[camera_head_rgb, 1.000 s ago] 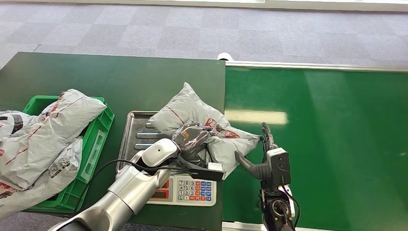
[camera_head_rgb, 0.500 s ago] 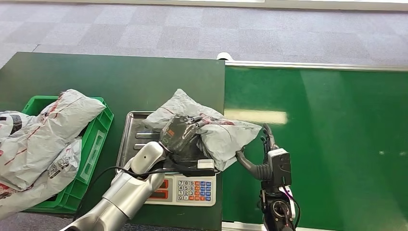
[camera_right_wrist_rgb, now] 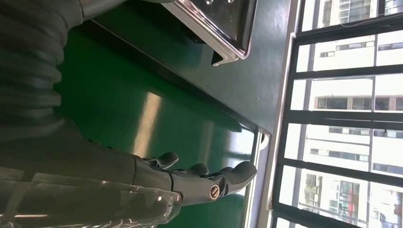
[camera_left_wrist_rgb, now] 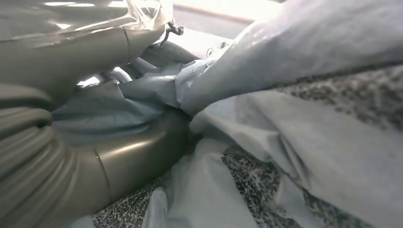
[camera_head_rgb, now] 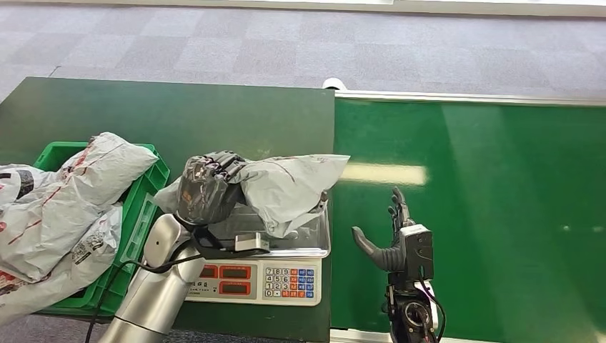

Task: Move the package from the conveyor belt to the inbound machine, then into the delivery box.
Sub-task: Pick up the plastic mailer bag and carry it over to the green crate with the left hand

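Conveyor belt [camera_head_rgb: 486, 214] stretches bright green at right. Green delivery box [camera_head_rgb: 139, 214] at left holds grey bags. Package [camera_head_rgb: 286, 187] hangs above scale tray [camera_head_rgb: 314, 243], clutched by left hand [camera_head_rgb: 207, 187]. Right hand [camera_head_rgb: 393, 239] over belt, fingers apart, holding nothing.

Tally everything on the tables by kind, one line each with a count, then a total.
Grey packages: 4 — one gripped by the left hand above the scale, package; three at the crate
Green crate: 1
Scale: 1
Total: 6
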Tool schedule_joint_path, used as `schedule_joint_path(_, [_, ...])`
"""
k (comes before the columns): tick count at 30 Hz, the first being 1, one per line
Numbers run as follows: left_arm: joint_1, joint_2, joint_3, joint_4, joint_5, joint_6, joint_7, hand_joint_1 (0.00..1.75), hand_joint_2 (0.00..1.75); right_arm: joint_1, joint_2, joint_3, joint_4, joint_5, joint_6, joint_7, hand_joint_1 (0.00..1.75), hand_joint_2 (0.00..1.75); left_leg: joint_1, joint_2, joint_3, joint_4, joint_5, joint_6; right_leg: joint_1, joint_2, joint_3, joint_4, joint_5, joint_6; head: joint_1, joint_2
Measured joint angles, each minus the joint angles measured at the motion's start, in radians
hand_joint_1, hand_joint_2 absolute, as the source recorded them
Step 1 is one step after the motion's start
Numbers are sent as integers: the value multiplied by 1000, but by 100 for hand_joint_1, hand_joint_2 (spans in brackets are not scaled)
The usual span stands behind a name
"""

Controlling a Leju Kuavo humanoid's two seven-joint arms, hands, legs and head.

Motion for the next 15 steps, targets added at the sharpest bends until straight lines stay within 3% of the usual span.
schedule_joint_path(4, [15, -12, 59, -37, -9, 0, -53, 175, 175, -2, 0, 1, 1, -9, -13, -1, 0, 175, 0, 1, 0, 0, 0, 0, 0, 0, 0, 0, 0, 0, 0, 0])
schedule_joint_path(15, [77, -18, 189, -259, -45, 0, -65, 175, 175, 0, -3, 10, 13, -25, -31, -17, 0, 175, 0, 2, -1, 0, 0, 0, 0, 0, -1, 0, 0, 0, 0, 0])
